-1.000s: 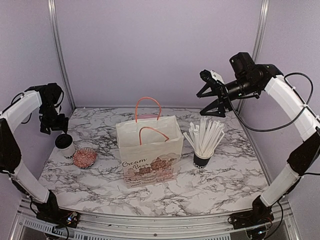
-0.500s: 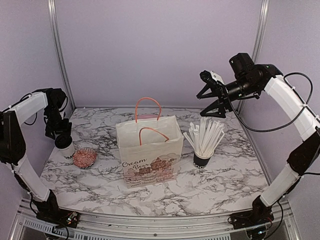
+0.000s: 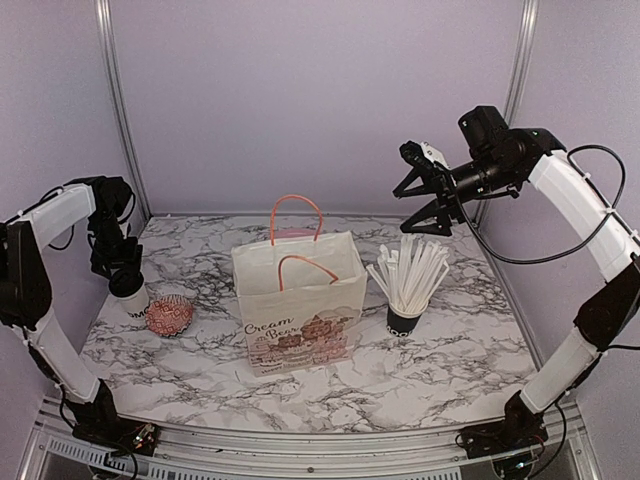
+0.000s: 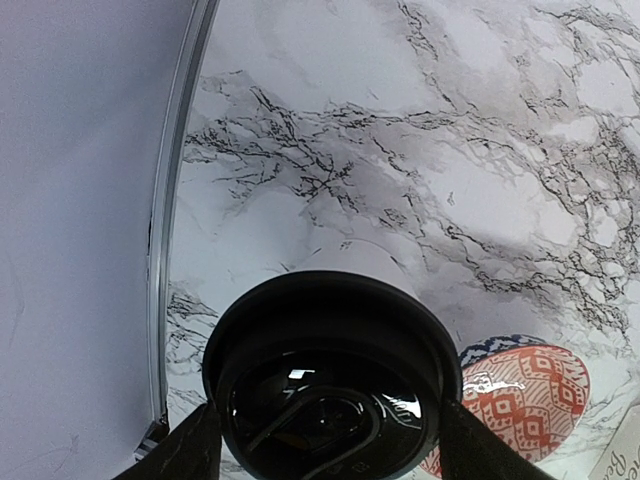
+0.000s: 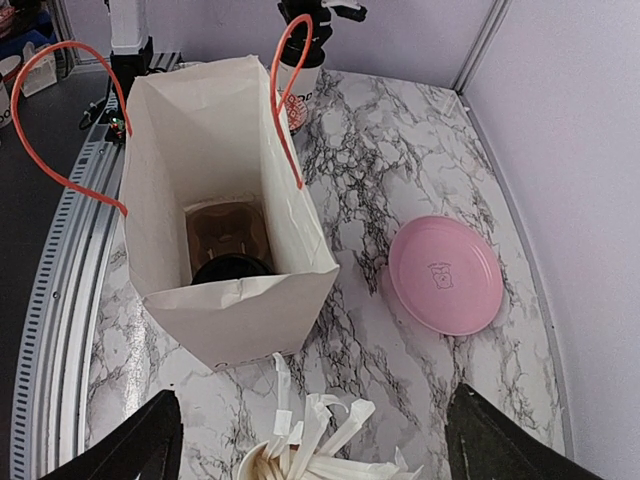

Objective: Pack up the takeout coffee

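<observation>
Takeout coffee cup (image 3: 131,300): white paper, dark lettering on the side, round black glossy lid. It stands upright at the table's 9 o'clock edge, close to the left wall. The left gripper (image 3: 125,278) sits right on top of it. In the left wrist view one finger (image 4: 175,455) is at the lid's 8 o'clock and the other at its 4 o'clock, both right at the lid's edge. We cannot tell if they are clamping it or just flanking it.

Just beside the cup at its 4 o'clock lies a red-and-white patterned paper liner (image 3: 169,315); touching or not, we can't say.

At table centre, a cream paper bag (image 3: 300,310) stands upright and open, with orange handles and "Cream Beer" print on the front. The right wrist view shows a black round lid (image 5: 230,268) down at the bottom of the bag. We can't make out what's under it.

A pink plate (image 5: 446,274) lies flat at the bag's 12 o'clock, apart from it.

A black cup of white straws (image 3: 405,320) stands at the bag's 3 o'clock, near but apart.

The right gripper (image 3: 402,208) hangs high at the bag's 1 o'clock, above the straws, jaws spread wide, nothing in them.

The surface is a white marble-look table (image 3: 450,350) with grey-black veins. The walls are lilac, with aluminium posts (image 3: 118,110) at the back corners.
</observation>
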`<move>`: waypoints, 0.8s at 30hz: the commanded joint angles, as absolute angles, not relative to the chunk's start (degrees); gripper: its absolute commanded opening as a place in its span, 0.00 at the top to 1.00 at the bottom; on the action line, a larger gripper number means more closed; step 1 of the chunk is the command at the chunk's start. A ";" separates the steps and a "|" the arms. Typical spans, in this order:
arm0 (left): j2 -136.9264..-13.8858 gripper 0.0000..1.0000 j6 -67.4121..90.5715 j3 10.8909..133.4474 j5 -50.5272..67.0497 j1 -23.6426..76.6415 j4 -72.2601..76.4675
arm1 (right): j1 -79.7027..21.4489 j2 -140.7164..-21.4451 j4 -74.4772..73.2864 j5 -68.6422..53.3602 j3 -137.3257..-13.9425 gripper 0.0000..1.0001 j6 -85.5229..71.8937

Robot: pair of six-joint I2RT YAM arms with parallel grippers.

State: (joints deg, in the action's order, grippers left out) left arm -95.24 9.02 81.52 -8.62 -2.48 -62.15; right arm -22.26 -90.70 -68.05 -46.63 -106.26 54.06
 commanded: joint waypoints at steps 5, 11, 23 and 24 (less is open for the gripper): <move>-98.29 0.24 9.11 81.20 -6.04 -2.89 -63.54 | -21.88 -90.22 -68.82 -46.74 -107.61 0.12 54.24; -98.22 0.23 9.01 80.83 -5.93 -2.90 -63.47 | -21.93 -89.84 -68.73 -46.93 -107.71 0.12 54.06; -98.42 0.32 8.47 80.57 -1.85 -2.88 -63.37 | -21.97 -89.12 -68.56 -46.94 -107.37 0.12 54.01; -98.25 0.34 8.52 80.58 -2.16 -2.89 -63.52 | -21.97 -89.12 -68.56 -46.86 -107.43 0.12 53.89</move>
State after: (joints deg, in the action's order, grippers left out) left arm -96.84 8.60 81.30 -4.97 -2.74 -61.82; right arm -22.26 -90.56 -68.05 -46.57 -106.26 54.04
